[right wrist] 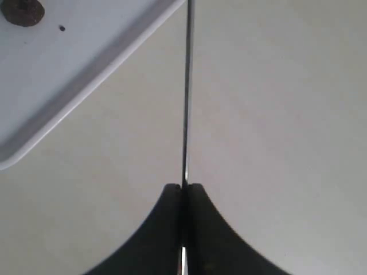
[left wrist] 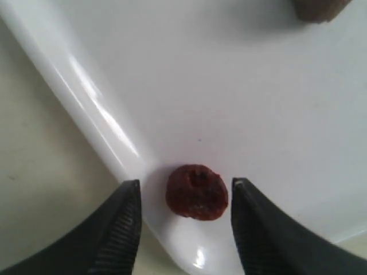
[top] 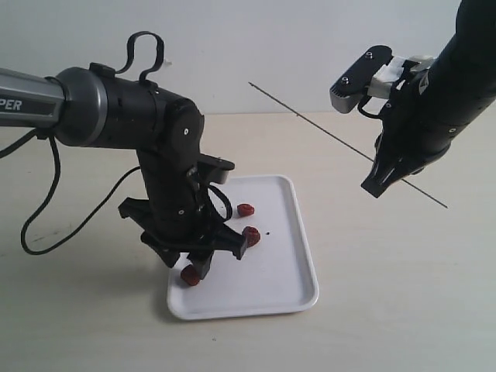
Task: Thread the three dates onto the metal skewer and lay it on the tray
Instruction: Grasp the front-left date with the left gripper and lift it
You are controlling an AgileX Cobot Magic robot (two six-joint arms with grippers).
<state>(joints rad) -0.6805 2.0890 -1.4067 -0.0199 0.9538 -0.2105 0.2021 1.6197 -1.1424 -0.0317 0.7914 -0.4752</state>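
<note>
Three dark red dates lie on the white tray (top: 287, 263): one (top: 190, 276) near its front left corner, one (top: 251, 235) in the middle, one (top: 245, 209) farther back. My left gripper (top: 203, 262) hangs low over the corner date (left wrist: 197, 192), open, one finger on either side of it, not touching. A second date (left wrist: 320, 8) shows at the edge of the left wrist view. My right gripper (top: 375, 188) is raised right of the tray, shut on the thin metal skewer (top: 325, 132), which slants up toward the back left. In the right wrist view the skewer (right wrist: 187, 91) runs straight out from the closed jaws.
A pale tabletop (top: 387, 310) surrounds the tray. A black cable (top: 46, 201) hangs in a loop from the left arm. The tray's rim (right wrist: 86, 86) and one date (right wrist: 23, 11) show in the right wrist view.
</note>
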